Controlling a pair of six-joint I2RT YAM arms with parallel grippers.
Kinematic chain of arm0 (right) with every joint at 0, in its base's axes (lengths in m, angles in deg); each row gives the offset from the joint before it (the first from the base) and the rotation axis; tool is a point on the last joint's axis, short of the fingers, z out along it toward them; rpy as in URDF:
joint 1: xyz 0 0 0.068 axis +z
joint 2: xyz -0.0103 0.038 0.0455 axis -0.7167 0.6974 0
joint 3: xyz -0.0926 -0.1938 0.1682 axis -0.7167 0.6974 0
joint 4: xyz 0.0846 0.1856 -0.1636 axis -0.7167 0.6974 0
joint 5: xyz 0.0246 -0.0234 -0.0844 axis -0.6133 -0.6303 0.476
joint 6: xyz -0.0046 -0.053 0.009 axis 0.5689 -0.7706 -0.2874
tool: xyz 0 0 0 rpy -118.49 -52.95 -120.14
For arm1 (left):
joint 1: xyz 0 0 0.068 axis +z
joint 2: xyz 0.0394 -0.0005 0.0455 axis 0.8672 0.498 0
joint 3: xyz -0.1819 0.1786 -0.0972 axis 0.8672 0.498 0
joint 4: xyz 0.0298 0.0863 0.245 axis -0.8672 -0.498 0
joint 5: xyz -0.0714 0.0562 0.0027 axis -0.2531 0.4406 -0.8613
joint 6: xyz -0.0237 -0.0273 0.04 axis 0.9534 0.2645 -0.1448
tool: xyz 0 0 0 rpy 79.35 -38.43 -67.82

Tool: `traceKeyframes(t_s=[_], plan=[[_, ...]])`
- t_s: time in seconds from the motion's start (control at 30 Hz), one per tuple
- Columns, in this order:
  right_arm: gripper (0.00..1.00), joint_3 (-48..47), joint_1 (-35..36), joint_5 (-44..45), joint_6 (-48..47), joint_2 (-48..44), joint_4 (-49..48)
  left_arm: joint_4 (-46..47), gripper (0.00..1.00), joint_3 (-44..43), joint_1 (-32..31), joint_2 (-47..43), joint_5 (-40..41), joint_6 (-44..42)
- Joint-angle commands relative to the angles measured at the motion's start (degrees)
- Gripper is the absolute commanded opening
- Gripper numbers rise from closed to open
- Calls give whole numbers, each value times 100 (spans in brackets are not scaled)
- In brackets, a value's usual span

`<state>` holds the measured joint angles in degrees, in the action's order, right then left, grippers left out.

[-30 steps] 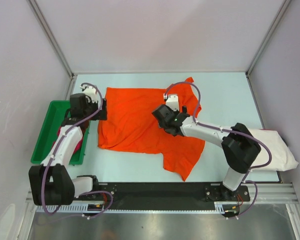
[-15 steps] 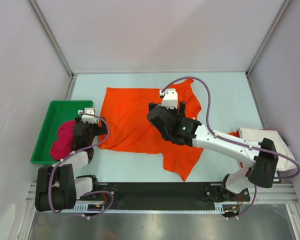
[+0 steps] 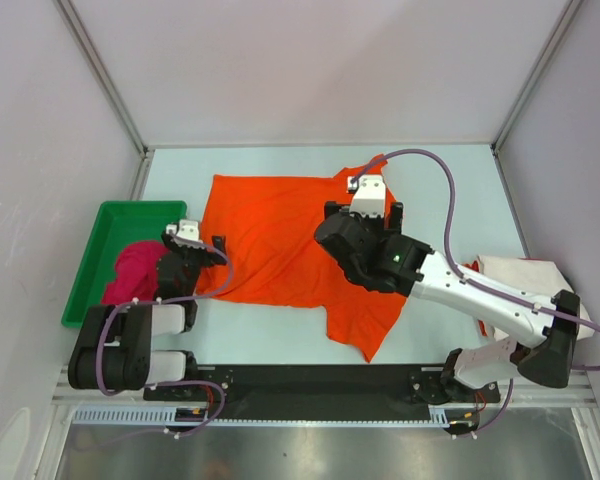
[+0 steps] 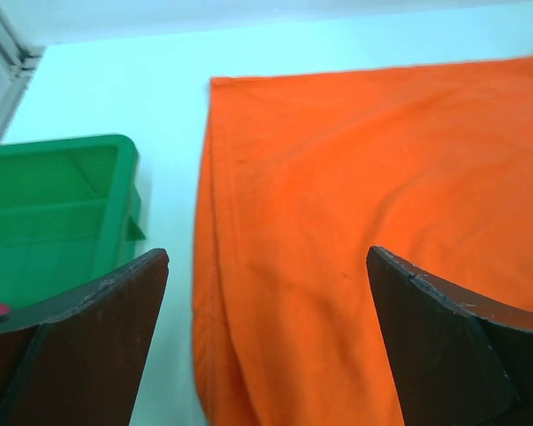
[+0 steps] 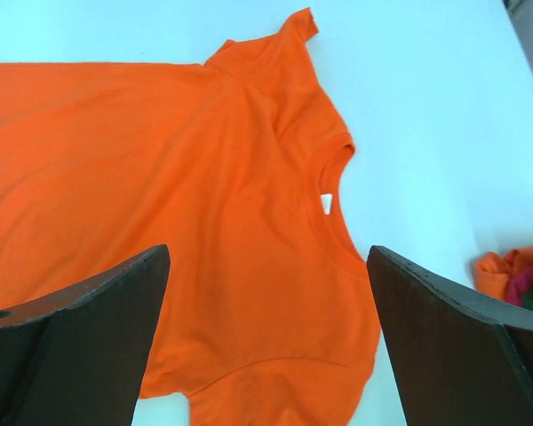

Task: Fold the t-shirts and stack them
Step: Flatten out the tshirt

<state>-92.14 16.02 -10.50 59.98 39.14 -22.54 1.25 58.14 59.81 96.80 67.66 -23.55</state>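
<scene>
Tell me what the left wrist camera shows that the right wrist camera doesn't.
Only the left wrist view shows the green tray. Only the right wrist view shows the collar, a sleeve and some bunched cloth at the right edge. Both show the orange shirt on the table, framed by an open claw: the left claw and the right claw.

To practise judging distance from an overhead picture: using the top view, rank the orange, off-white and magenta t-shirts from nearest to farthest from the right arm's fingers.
1. orange t-shirt, spread out under the right gripper.
2. off-white t-shirt, at the table's right edge.
3. magenta t-shirt, far left, in the green tray.
</scene>
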Motion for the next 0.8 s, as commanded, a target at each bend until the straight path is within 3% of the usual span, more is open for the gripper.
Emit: traceKeyframes(t_s=[0.0, 0.27, 0.43, 0.67, 0.77], plan=[[100, -98, -10, 418, 208, -313, 234, 1011, 100, 226, -109, 143, -72, -227], [100, 246, -457, -21, -837, -436, -802, 960, 100, 209, -109, 126, -64, -191], [100, 535, -1449, -751, -1347, -822, -1654, 978, 100, 209, -109, 118, -63, -200], [100, 1862, -1724, -1137, -1753, -1543, -3403, 978, 100, 209, -109, 118, -63, -191], [100, 1767, -1724, -1436, -1542, -1316, -3134, 978, 100, 218, -109, 118, -64, -200]])
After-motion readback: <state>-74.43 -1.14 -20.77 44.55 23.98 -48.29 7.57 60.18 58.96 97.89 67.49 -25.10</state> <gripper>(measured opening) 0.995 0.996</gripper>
